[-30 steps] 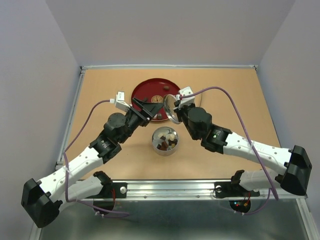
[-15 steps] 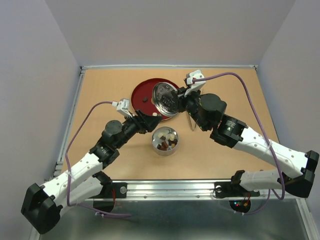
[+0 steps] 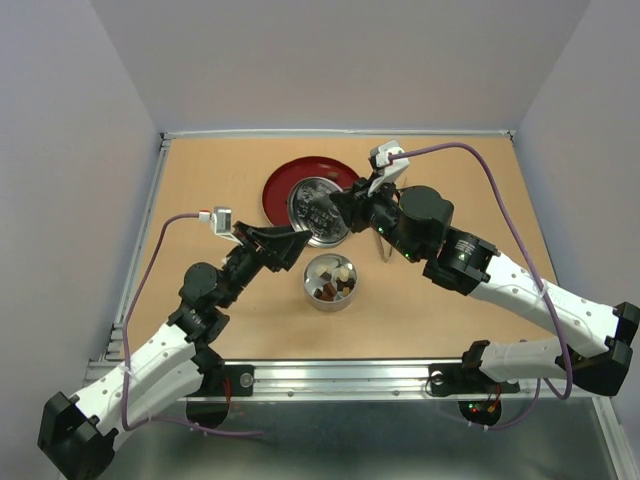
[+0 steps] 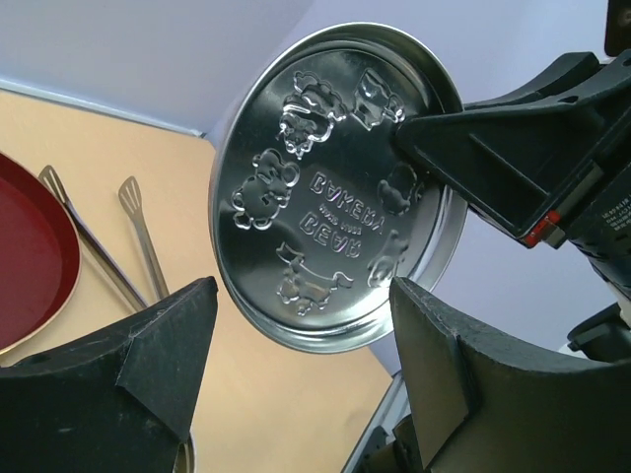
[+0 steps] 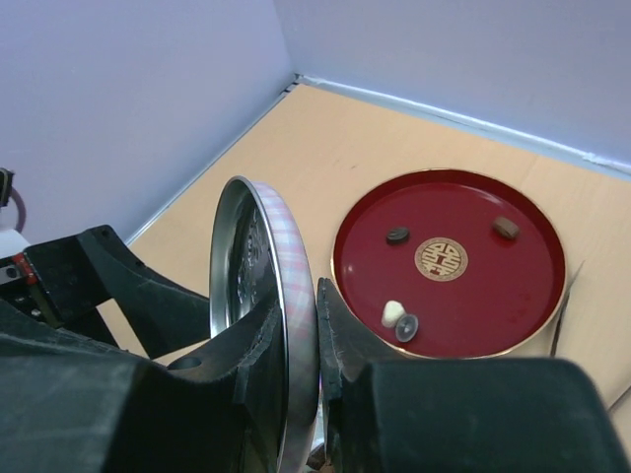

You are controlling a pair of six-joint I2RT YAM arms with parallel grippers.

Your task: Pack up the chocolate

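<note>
The right gripper pinches the round silver metal lid; the left gripper is spread. Chocolate sits in the shiny round tin, near middle. Closing time, I think: lay the lid flat on top.

Chocolate — brown, cream pieces in the tin; few on red plate.
</note>
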